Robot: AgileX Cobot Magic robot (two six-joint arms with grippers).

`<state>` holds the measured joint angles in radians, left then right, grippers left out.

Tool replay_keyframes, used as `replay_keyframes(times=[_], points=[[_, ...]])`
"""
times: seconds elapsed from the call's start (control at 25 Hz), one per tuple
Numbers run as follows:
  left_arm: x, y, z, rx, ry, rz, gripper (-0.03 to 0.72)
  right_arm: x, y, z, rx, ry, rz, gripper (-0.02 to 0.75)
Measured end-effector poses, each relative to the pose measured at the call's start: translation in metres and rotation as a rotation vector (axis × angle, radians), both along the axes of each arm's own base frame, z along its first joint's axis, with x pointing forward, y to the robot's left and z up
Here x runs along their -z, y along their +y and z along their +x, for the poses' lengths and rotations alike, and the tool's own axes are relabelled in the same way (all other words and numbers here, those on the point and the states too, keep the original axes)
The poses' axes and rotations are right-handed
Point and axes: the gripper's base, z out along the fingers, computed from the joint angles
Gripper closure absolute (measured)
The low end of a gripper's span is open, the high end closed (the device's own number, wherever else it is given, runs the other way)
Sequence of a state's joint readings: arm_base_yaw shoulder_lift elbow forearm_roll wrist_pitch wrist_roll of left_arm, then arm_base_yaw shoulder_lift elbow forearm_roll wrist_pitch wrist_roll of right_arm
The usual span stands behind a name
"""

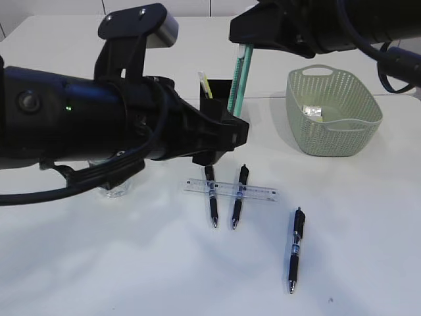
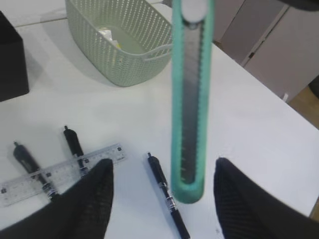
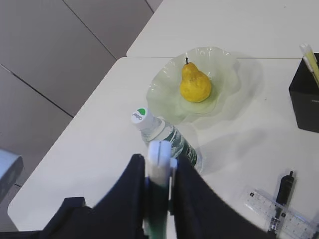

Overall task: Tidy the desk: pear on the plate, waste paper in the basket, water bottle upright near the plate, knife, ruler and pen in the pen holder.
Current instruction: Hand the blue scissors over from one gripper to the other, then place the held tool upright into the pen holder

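The knife [image 2: 192,99], a long teal-cased blade, hangs upright above the tabletop [image 2: 259,119], its top at twelve o'clock in the left wrist view. The right tool [image 3: 159,172] is clamped on its upper end. The left tool [image 2: 162,169] stands apart, one black finger [image 2: 94,194] at the knife's nine o'clock and the other at its three; neither touches the casing.

In the exterior view the pen holder [image 1: 220,92] stands just behind the knife, at its nine o'clock, with a pale stick in it. At three o'clock from it sits the basket [image 1: 332,115], the waste paper [image 1: 310,110] inside. At six o'clock the ruler [image 1: 230,191] lies across two pens [image 1: 211,197]; a third pen [image 1: 296,250] lies apart at four o'clock.

In the right wrist view the pear [image 3: 195,84] rests on the plate [image 3: 234,69], and the water bottle [image 3: 167,137] stands upright near the plate's seven o'clock edge.
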<state>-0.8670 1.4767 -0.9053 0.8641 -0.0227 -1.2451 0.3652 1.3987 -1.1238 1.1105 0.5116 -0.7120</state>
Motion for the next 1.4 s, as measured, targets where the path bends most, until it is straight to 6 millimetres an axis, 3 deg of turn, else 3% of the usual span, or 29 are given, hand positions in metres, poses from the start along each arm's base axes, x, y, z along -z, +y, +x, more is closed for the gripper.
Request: replay_keyframes(times=[0.48, 0.76, 1.08, 1.4], points=[[-0.029, 0.045, 0.012, -0.171, -0.102, 0.072, 0.204, -0.003, -0.005, 0.007, 0.082, -0.062, -0.011, 0.639], [0.001, 0.072, 0.022, -0.227, -0.020, 0.061, 0.213, -0.003, -0.006, 0.008, 0.089, -0.069, -0.014, 0.639], [0.029, 0.133, 0.043, -0.449, 0.078, 0.053, 0.214, 0.002, -0.005, 0.013, 0.103, -0.063, -0.023, 0.639], [0.048, 0.203, 0.053, -0.759, 0.192, -0.038, 0.214, 0.014, 0.007, 0.045, 0.096, -0.048, -0.049, 0.639]])
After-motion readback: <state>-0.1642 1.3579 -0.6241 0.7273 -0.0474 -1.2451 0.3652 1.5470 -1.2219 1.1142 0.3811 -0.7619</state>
